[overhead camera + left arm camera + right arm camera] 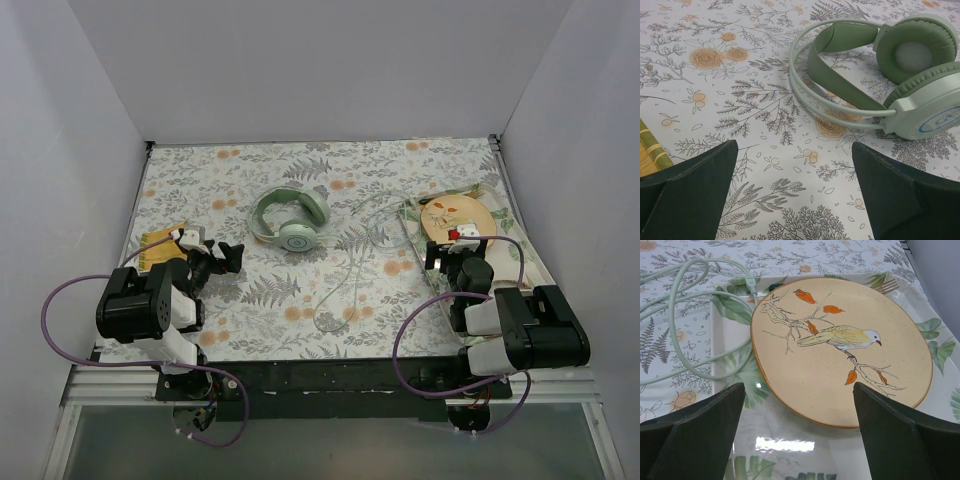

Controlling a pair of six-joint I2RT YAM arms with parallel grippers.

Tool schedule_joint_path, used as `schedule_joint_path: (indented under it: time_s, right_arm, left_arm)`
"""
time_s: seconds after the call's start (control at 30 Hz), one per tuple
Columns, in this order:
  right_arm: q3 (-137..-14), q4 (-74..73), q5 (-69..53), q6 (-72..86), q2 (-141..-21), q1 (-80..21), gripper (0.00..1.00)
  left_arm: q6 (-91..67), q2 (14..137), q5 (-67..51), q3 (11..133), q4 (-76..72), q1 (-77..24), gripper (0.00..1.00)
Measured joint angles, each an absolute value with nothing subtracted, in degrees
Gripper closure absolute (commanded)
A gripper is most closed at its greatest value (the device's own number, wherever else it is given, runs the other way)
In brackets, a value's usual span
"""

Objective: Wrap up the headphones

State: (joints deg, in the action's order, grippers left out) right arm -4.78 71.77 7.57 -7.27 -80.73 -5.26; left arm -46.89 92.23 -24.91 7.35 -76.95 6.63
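A table covered with a floral cloth [260, 300] sits inside white walls [80, 120] on the left, back and right. A black rail [330, 375] runs along the near edge, where both arms are bolted.

At far left, a yellow woven mat [158, 248] lies near the cloth's left edge. The left gripper [232, 255] hovers just beside it and points right toward the middle of the table. In the left wrist view its two dark fingers [690, 185] are spread wide, with only bare cloth between them. A strip of open cloth separates the gripper from the headphones.

The headphones [290, 220] lie left of centre on the cloth, well clear of every wall. The padded mint headband arcs toward the left and the two cups sit at the right. One cup rests with its cushion facing up. The other is on its edge and shows a blue ring and part of a blue mark on its outer disc, which cannot be read.

The pale cable [350, 270] trails right and toward the near edge in loose loops across the open centre. In the right wrist view it crosses the left rim of a leaf-printed tray [940, 355].

The tray lies against the right wall and holds a tan plate [840, 350] painted with a bird on a branch. The right gripper [455, 245] hangs over the tray by the plate's near rim. Its fingers [695, 430] are spread apart and hold nothing. No writing shows on the tray or the plate.
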Motion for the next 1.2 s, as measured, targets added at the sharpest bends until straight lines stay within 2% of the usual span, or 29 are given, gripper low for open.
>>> schedule_joint_path:
  time_s: [0.13, 0.27, 0.4, 0.53, 0.63, 0.73, 0.87, 1.07, 1.2]
  right_arm:
    - [-6.0, 65.7, 6.9, -7.7, -76.6, -5.2, 0.1]
    - [-10.2, 58.2, 4.8, -6.9, -69.3, -5.2, 0.09]
    - [-13.5, 57.8, -2.8, -3.3, -61.5, -5.2, 0.08]
    - [-23.4, 51.2, -12.4, 0.7, -61.5, -6.1, 0.05]
    - [-36.5, 41.5, -14.1, -0.2, -65.2, -11.3, 0.02]
    - [-49.1, 30.6, -11.9, -5.0, -70.4, -21.0, 0.02]
    - [-67.0, 13.7, -10.7, -11.0, -82.8, -31.3, 0.04]
    - [-88.0, -7.6, -9.6, -13.8, -104.0, -35.7, 0.06]
    - [-94.0, -16.4, -9.1, -13.6, -113.4, -36.7, 0.07]
  left_arm:
    - [-46.9, 92.2, -24.9, 7.4, -76.9, 6.6, 0.02]
    - [-46.9, 92.2, -24.9, 7.4, -76.9, 6.6, 0.02]
    - [-46.9, 92.2, -24.9, 7.4, -76.9, 6.6, 0.02]
    - [-47.3, 89.7, -24.5, 8.6, -72.5, 6.6, 0.02]
    - [-45.9, 82.7, -24.9, 15.9, -58.9, 6.6, 0.02]
    - [-43.2, 78.7, -26.3, 27.2, -45.1, 6.6, 0.02]
    - [-39.5, 75.0, -27.4, 37.8, -29.1, 6.6, 0.02]
    - [-36.3, 74.1, -27.4, 45.8, -9.1, 6.6, 0.02]
    - [-35.3, 73.6, -27.4, 45.8, -1.3, 6.6, 0.02]
